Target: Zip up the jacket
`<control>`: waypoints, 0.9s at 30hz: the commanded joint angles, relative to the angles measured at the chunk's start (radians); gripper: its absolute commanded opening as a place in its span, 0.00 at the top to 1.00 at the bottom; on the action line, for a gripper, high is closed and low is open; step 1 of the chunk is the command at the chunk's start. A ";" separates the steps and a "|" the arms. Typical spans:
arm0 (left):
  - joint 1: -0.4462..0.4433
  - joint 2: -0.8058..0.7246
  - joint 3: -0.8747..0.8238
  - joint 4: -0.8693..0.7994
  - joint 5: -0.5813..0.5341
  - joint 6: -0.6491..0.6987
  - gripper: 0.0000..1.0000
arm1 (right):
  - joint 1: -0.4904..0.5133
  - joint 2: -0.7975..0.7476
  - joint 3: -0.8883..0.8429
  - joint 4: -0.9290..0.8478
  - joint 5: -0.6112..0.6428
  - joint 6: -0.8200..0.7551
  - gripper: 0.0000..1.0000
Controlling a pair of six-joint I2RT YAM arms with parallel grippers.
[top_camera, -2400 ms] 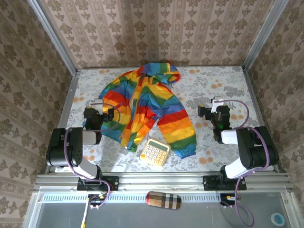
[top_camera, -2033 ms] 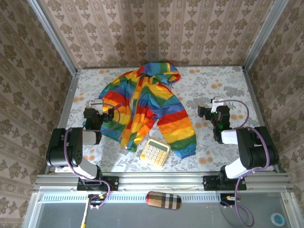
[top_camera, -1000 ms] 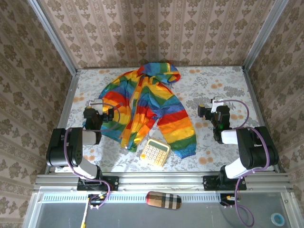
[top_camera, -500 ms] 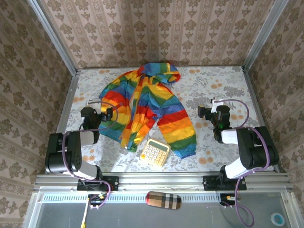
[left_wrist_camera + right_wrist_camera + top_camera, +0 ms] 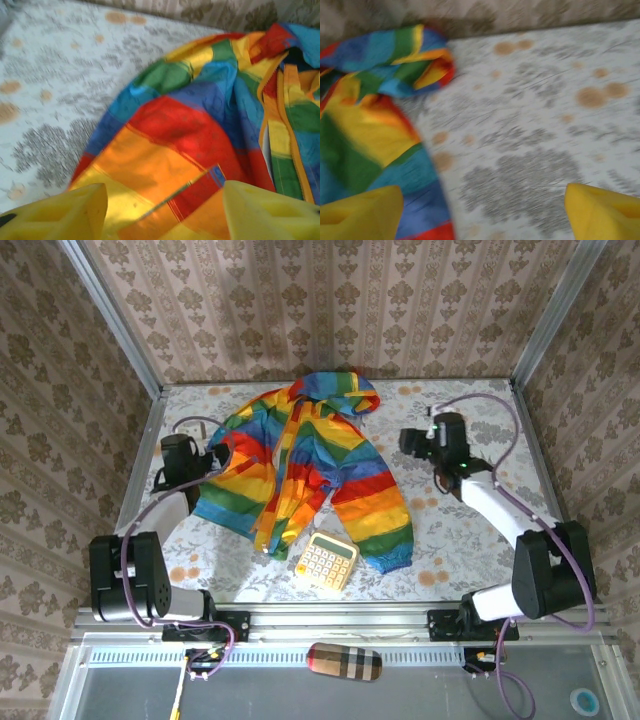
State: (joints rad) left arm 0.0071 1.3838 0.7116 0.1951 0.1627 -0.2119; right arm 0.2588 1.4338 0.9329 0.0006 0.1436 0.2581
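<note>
Jacket (image 5: pixel 310 470), rainbow-striped, spread on bench (image 5: pixel 455 405): sleeve (image 5: pixel 165 135) lies under and just ahead of left end effector (image 5: pixel 165 215), fingers (image 5: pixel 60 212) wide apart, gripping nothing; hood (image 5: pixel 395 60) lies ahead-left of right end effector (image 5: pixel 482 215), likewise wide apart, empty.

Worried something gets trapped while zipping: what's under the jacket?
The jacket lies spread on the flowered table, and its fabric hides whatever is beneath. The calculator sits at the jacket's near hem, its whole face showing.
</note>
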 commanded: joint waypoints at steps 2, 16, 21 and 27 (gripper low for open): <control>-0.032 0.038 0.001 -0.146 0.073 -0.149 0.41 | 0.186 0.119 0.084 -0.206 0.023 0.142 0.19; -0.155 0.277 0.015 -0.178 0.183 -0.241 0.48 | 0.380 0.619 0.471 -0.391 -0.087 0.257 0.54; -0.222 0.339 0.003 -0.124 0.230 -0.290 0.59 | 0.316 0.718 0.580 -0.441 -0.119 0.228 0.63; -0.337 0.394 -0.014 0.007 0.260 -0.386 0.66 | 0.205 0.827 0.735 -0.528 -0.157 0.197 0.68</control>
State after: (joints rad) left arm -0.2756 1.7142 0.7315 0.2382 0.3626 -0.5190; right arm 0.5117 2.1967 1.6169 -0.4217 0.0044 0.4770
